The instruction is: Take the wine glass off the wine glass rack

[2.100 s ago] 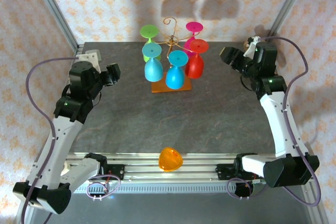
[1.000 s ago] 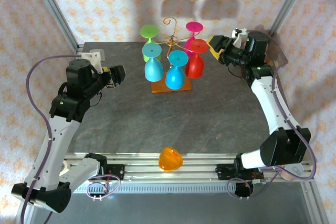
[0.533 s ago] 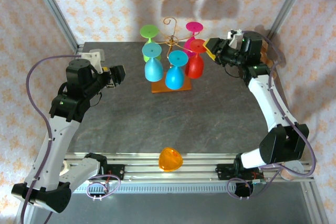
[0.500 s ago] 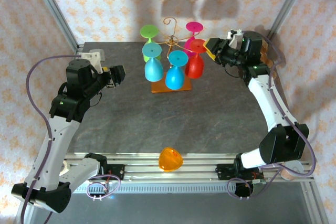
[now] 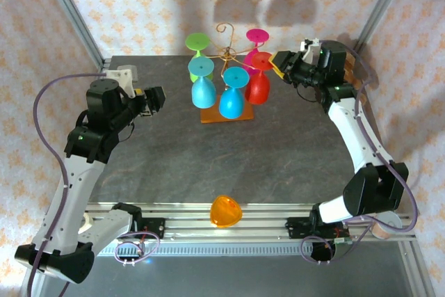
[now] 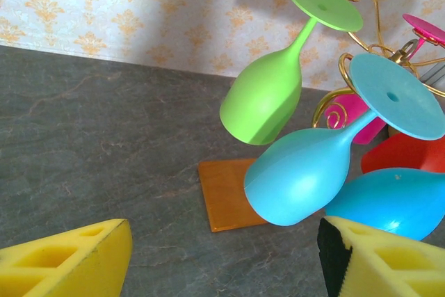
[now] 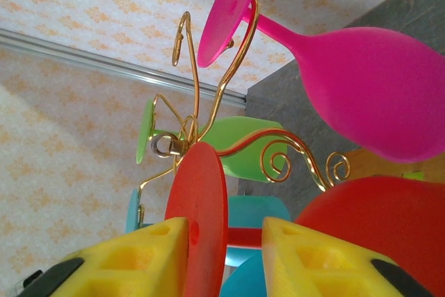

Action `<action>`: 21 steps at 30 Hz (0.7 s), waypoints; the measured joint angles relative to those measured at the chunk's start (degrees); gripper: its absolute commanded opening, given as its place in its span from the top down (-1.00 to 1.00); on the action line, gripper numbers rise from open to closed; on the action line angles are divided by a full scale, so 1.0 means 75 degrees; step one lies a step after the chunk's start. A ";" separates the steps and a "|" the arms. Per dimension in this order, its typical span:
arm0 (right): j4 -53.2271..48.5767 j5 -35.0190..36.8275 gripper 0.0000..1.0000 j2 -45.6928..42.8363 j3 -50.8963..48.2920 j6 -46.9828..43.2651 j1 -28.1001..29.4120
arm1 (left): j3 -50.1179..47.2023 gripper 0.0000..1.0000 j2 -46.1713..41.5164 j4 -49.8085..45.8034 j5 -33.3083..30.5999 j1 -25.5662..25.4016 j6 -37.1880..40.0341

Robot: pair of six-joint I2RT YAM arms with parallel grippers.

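The dark grey surface (image 5: 278, 151) takes up the middle of the overhead view. At its upper centre stands the wine glass rack (image 5: 211, 115), gold wire on a flat orange-brown base, with five glasses hanging upside down from its scroll arms.

The red wine glass (image 5: 258, 87) hangs on the rack's right side. To its left are a blue glass (image 5: 231, 101) and a paler blue glass (image 5: 203, 92). Behind them are a green glass (image 5: 198, 41) and a pink glass (image 5: 257, 35). An orange glass (image 5: 225, 211) lies alone at the bottom centre, on the rail at the surface's near edge.

The right pincer (image 5: 281, 62) reaches in from the upper right, up against the red glass's foot. In the right wrist view its yellow pads (image 7: 146, 255) are closing, with the red foot disc and stem between them. The disc sits against the left pad, with a gap to the right pad.

The left pincer (image 5: 154, 98) hovers at the middle left, well apart from the rack. Its jaws are spread wide, with a yellow pad in each lower corner of the left wrist view, and they grasp nothing.
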 measured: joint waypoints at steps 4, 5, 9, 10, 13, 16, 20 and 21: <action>0.0000 -0.0006 0.53 0.0029 0.0003 0.0044 0.0006 | 0.0000 -0.47 -0.0006 0.0000 0.0000 0.0000 0.0000; 0.0000 -0.0023 0.56 0.0032 0.0006 0.0058 0.0006 | 0.0000 -0.47 -0.0006 0.0000 0.0000 0.0000 0.0000; 0.0003 -0.0061 0.59 0.0035 0.0035 0.0096 0.0006 | 0.0000 -0.47 -0.0006 0.0000 -0.0003 0.0000 0.0003; 0.0003 -0.0064 0.59 0.0035 0.0041 0.0099 0.0006 | 0.0000 -0.47 -0.0006 0.0000 -0.0015 0.0000 0.0003; 0.0003 -0.0096 0.64 0.0044 0.0050 0.0128 0.0006 | 0.0000 -0.46 -0.0006 0.0000 -0.0058 0.0000 0.0006; 0.0003 -0.0154 0.69 0.0070 0.0087 0.0189 0.0006 | 0.0000 -0.46 -0.0009 0.0000 -0.0085 0.0000 0.0026; 0.0000 -0.0198 0.77 0.0085 0.0102 0.0280 0.0006 | 0.0000 -0.46 -0.0009 -0.0003 -0.0198 0.0000 0.0032; 0.0003 -0.0201 0.82 0.0085 0.0105 0.0321 0.0006 | 0.0000 -0.46 -0.0009 -0.0003 -0.0216 0.0000 0.0035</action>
